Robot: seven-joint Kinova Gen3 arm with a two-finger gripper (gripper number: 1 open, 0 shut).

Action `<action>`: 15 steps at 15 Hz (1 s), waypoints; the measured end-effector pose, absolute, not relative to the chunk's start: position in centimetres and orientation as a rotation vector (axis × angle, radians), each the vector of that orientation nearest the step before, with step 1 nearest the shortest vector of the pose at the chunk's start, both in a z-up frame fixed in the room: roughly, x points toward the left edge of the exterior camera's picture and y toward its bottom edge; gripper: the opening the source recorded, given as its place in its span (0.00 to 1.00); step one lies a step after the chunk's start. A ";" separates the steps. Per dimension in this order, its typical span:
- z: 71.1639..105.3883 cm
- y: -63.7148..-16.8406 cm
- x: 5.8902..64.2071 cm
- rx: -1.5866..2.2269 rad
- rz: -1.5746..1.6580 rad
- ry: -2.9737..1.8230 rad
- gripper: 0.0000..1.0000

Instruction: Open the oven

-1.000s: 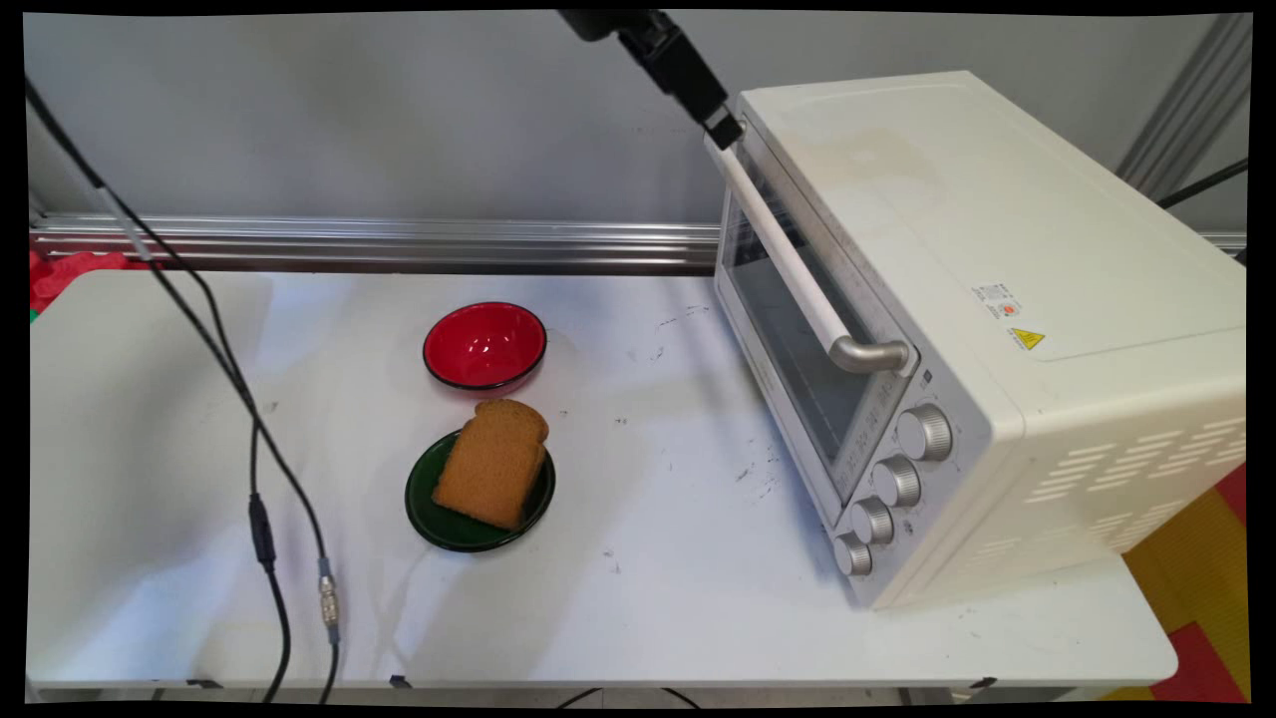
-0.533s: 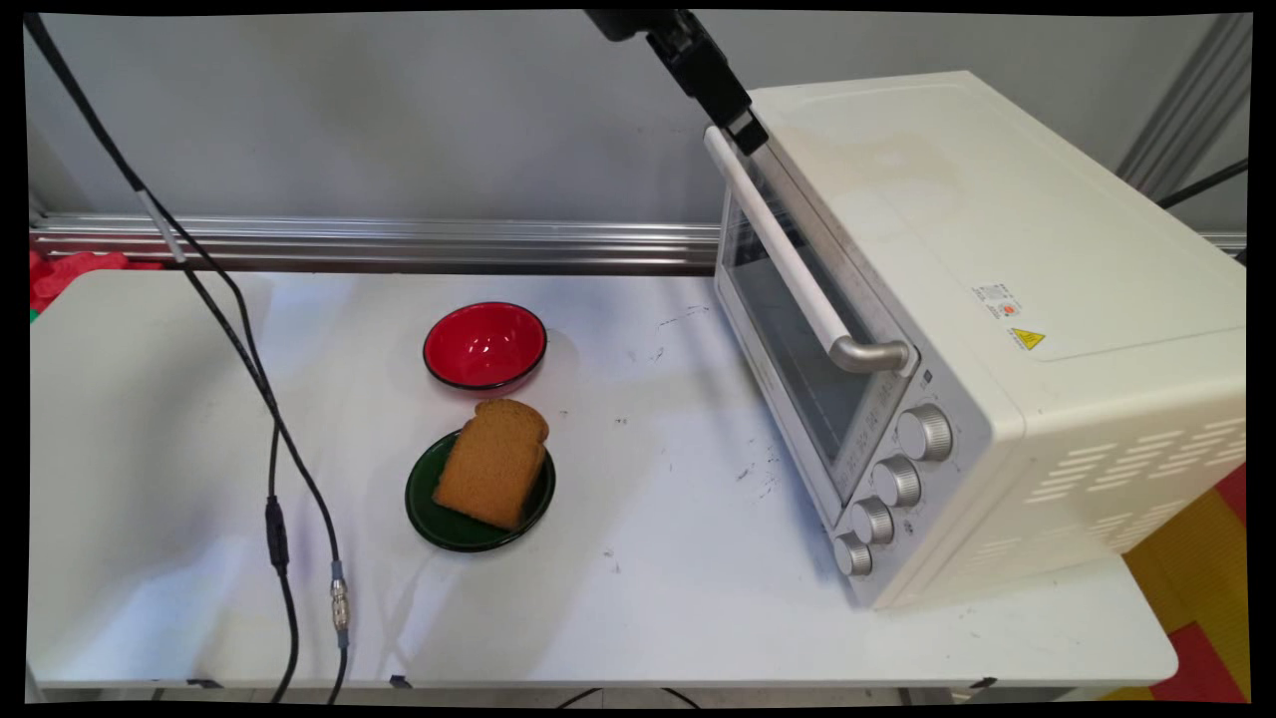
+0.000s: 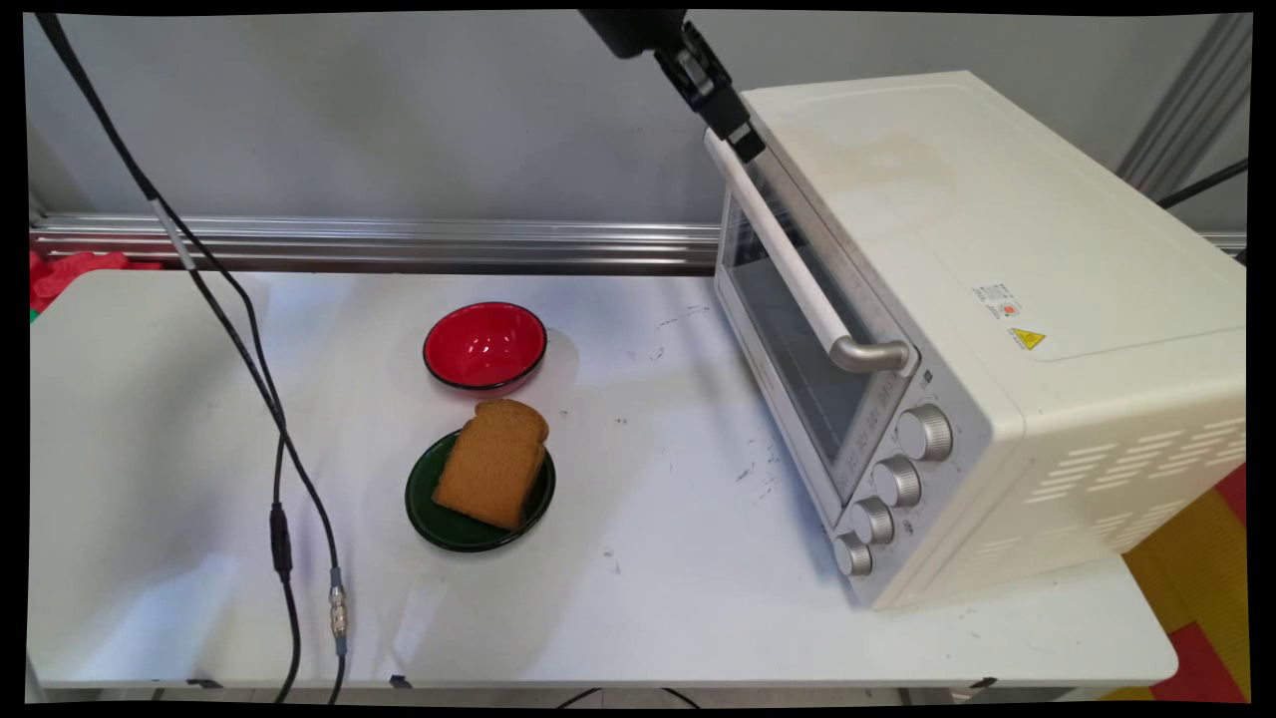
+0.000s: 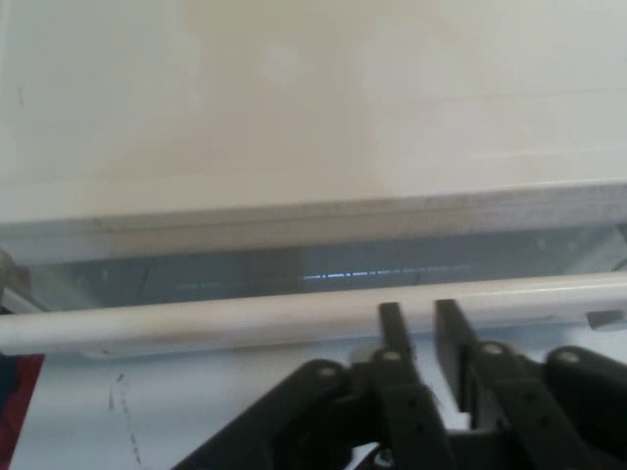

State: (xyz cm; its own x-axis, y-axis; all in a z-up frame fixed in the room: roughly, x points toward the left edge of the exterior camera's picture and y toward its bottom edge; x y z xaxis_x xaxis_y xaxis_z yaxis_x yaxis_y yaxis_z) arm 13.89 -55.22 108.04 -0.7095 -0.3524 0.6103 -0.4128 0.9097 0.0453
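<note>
Looking down, we see the black two-finger hand (image 3: 743, 143) at the far end of the cream toaster oven's (image 3: 997, 329) white bar handle (image 4: 245, 318), fingers (image 4: 394, 328) nearly together, gripping nothing. On the white bench (image 3: 648, 588) sit a red bowl (image 3: 484, 345) and a green plate (image 3: 439, 519) carrying brown bread (image 3: 491, 464).

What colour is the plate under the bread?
Dark green. The plate shows best in the main view, with the brown bread slice lying on it.
</note>
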 end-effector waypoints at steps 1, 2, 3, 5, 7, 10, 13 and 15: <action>107.7 -55.3 13.8 0.552 0.118 -2.427 0.00; 107.3 -55.3 13.7 0.556 0.114 -2.426 0.00; 107.0 -55.4 13.5 0.559 0.109 -2.425 0.00; 106.2 -55.6 13.2 0.564 0.104 -2.420 0.00; 105.2 -55.9 12.7 0.566 0.102 -2.410 0.00; 104.1 -56.3 11.9 0.568 0.108 -2.397 0.00; 103.0 -56.7 11.2 0.575 0.115 -2.383 0.00; 102.2 -57.0 10.8 0.580 0.121 -2.376 0.00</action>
